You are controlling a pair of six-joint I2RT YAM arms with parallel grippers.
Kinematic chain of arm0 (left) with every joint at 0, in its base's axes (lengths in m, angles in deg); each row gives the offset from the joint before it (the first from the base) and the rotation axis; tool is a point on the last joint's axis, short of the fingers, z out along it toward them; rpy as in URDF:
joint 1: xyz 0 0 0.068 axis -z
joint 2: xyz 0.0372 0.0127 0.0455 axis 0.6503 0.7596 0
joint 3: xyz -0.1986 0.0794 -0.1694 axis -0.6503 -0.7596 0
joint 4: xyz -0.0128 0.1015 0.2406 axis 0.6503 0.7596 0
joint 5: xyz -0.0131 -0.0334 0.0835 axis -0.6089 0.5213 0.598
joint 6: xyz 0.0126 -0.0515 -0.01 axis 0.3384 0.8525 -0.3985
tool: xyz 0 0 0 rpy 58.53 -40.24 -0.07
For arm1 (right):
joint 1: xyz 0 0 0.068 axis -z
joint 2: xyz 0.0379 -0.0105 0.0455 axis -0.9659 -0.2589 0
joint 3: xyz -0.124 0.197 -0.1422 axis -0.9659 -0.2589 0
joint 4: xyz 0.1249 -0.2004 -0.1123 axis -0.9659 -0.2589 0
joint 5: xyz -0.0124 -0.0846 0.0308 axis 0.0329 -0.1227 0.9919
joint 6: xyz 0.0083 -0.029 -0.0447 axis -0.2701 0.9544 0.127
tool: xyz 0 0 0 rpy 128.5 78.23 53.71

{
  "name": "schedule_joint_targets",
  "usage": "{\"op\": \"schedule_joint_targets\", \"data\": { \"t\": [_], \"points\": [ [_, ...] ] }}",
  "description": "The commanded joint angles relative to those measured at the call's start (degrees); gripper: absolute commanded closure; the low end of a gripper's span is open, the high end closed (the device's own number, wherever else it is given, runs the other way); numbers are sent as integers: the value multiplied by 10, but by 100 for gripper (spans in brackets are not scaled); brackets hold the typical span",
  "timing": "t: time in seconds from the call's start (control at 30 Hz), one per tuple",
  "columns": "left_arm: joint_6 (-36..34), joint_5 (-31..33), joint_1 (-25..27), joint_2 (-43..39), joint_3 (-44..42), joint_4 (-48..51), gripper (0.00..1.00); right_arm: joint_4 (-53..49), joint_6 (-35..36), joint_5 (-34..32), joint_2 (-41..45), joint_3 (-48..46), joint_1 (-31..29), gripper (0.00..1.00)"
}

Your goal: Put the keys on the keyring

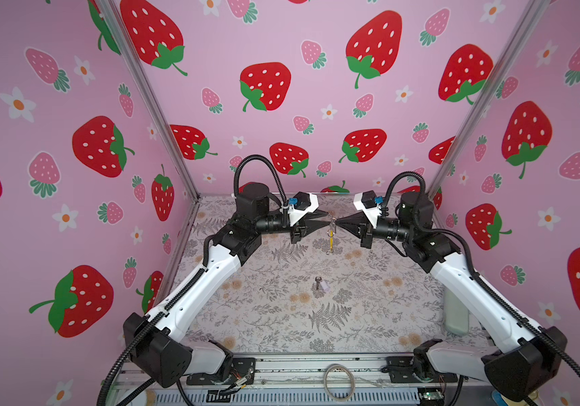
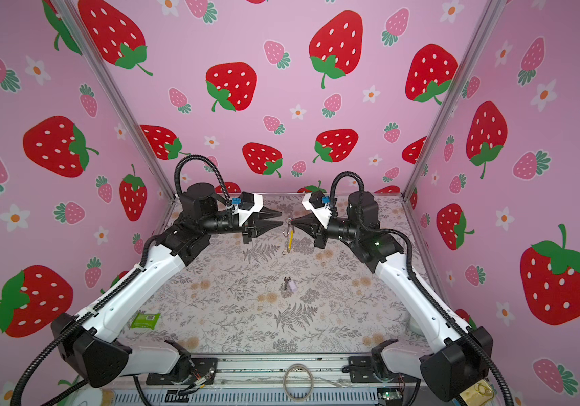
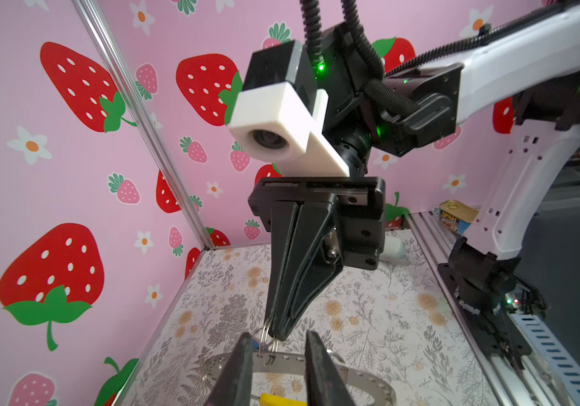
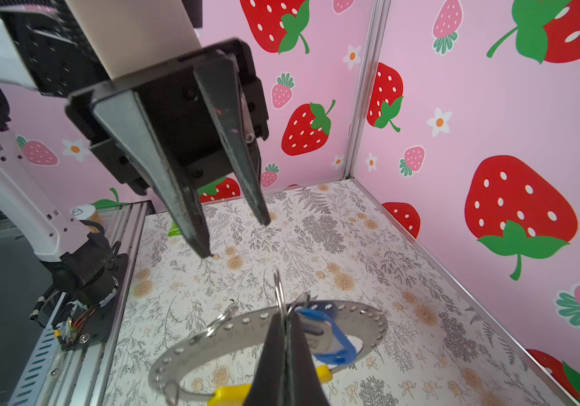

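One blue-tagged key [image 4: 330,337] hung at the keyring [image 4: 246,321], which dangled in mid-air over the far middle of the bench [image 1: 264,316] from the right end effector [image 1: 337,223], clamped shut on one of its small loops. The left end effector [image 1: 328,218] stood just left of it, jaws parted and empty. The lilac-tagged key [image 1: 320,283] lay flat on the bench, nearer and well below both, about midway between the arms, its shaft running roughly near to far. The free left arm seemed the one to take over the keyring.
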Motion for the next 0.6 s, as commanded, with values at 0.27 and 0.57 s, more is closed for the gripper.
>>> {"op": "schedule_joint_targets", "data": {
  "t": [0.27,0.57],
  "points": [
    [-110,65,20,38,78,182,71,-82,62,-43,-17,53,-26,99],
    [-126,90,28,49,98,207,71,-120,93,-72,-32,76,-48,99]
  ]
}}
